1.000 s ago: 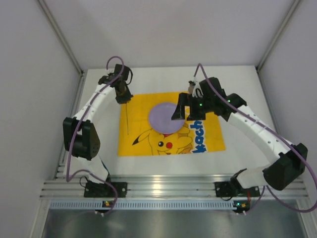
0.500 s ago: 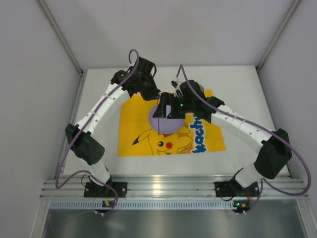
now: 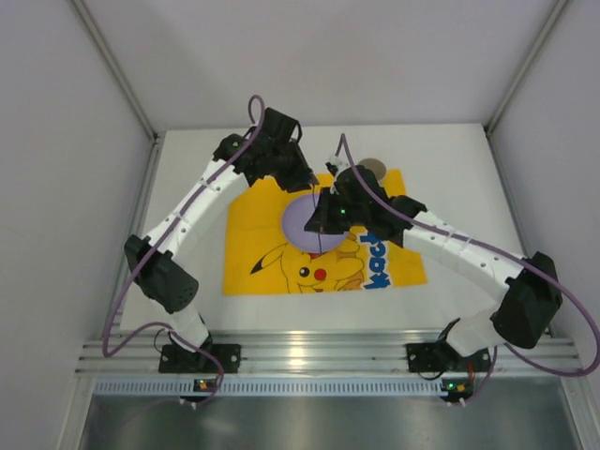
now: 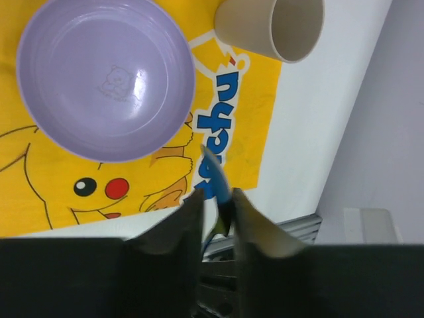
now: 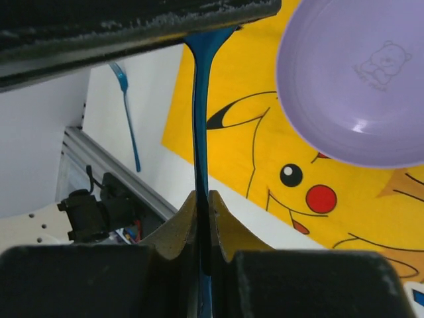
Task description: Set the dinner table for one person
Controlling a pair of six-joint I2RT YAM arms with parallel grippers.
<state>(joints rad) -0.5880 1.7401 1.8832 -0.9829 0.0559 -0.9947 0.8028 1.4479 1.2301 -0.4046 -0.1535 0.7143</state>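
Since right gripper (image 5: 202,199) is clenched on the slim blue plastic utensil (image 5: 200,99), left gripper (image 4: 216,199) (can't tell if released) should let go fully before any pull.

Plain pale-grey walls (image 3: 328,56) close in on three sides, with silvery struts (image 3: 111,66) running down the corners. The light is soft and even. An aluminium rail (image 3: 309,354) edges the white tabletop (image 3: 459,159) — below it lies a brushed metal sheet (image 3: 328,422).

blue utensil (image 5: 201,119) top hidden behind dark bar (image 5: 132,26) — type unclear, plate (image 5: 358,79) cut by rt edge, cup (image 3: 375,167) out of view
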